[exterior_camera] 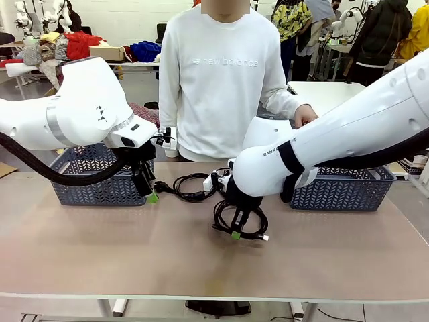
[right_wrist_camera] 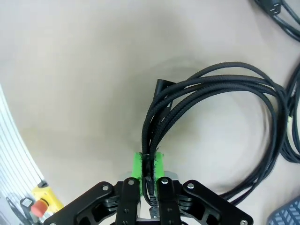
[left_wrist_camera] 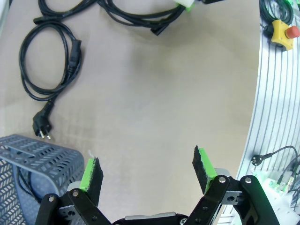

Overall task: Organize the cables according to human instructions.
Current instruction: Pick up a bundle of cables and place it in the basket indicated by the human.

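While the right gripper (right_wrist_camera: 149, 164) clamps one braided cable (right_wrist_camera: 215, 77) and the left gripper (left_wrist_camera: 146, 161) hangs open, a power cable (left_wrist_camera: 75, 58) lies unsorted.

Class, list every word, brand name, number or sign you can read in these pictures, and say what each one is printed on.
"new balance": across the chest of the person's white sweatshirt.
"RANKA", then a lone "T": along the robot's right arm; the start is out of sight and a black strap covers the middle.
Yellow box with a red button: no lettering can be read on it.
No numbers or signs can be read.
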`<move>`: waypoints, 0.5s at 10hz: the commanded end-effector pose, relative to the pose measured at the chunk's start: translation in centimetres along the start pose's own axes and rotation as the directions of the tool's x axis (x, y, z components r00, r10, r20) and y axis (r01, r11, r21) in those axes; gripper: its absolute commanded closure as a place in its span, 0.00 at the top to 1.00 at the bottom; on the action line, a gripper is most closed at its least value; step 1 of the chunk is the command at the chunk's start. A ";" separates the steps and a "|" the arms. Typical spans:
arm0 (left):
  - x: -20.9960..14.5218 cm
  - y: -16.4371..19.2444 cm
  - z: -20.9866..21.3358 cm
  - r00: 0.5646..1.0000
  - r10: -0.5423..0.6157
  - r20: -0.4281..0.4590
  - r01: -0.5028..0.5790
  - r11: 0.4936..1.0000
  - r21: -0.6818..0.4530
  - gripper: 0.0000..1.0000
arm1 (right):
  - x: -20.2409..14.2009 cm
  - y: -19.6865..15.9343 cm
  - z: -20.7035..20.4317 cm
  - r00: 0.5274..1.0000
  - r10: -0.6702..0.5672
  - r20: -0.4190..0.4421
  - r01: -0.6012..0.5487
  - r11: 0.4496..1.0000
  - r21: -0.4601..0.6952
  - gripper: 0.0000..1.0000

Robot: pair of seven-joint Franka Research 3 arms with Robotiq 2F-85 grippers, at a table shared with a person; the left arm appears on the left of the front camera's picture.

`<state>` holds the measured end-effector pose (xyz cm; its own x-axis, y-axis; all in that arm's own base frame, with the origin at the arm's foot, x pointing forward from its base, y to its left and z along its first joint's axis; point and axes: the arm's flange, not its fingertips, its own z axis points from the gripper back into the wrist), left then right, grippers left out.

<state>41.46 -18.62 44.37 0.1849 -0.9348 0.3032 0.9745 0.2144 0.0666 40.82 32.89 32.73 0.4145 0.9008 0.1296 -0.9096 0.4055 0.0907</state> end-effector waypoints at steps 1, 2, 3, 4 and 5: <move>-0.1 0.0 0.2 1.000 0.003 -0.002 -0.003 1.000 -0.001 1.00 | -1.7 1.5 4.0 0.998 0.050 -0.026 -0.052 0.995 -0.082 0.00; -0.1 0.0 0.2 1.000 0.003 -0.002 -0.003 1.000 -0.001 1.00 | -2.0 1.6 5.9 0.997 0.075 -0.030 -0.078 0.989 -0.129 0.00; -0.1 0.0 0.2 1.000 0.003 -0.002 -0.003 1.000 -0.001 1.00 | -2.3 1.5 7.7 0.994 0.102 -0.028 -0.105 0.984 -0.142 0.00; -0.1 0.0 0.2 1.000 0.003 -0.002 -0.003 1.000 -0.001 1.00 | -2.9 1.3 9.7 0.989 0.144 -0.041 -0.149 0.974 -0.168 0.00; -0.1 0.0 0.2 1.000 0.003 -0.002 -0.003 1.000 -0.001 1.00 | -3.5 0.7 11.5 0.983 0.175 -0.054 -0.182 0.964 -0.194 0.00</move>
<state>41.47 -18.62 44.38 0.1850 -0.9348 0.3034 0.9744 0.2145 0.0668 38.77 29.78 42.88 0.2967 0.9490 0.1069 -0.9475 0.3065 -0.0914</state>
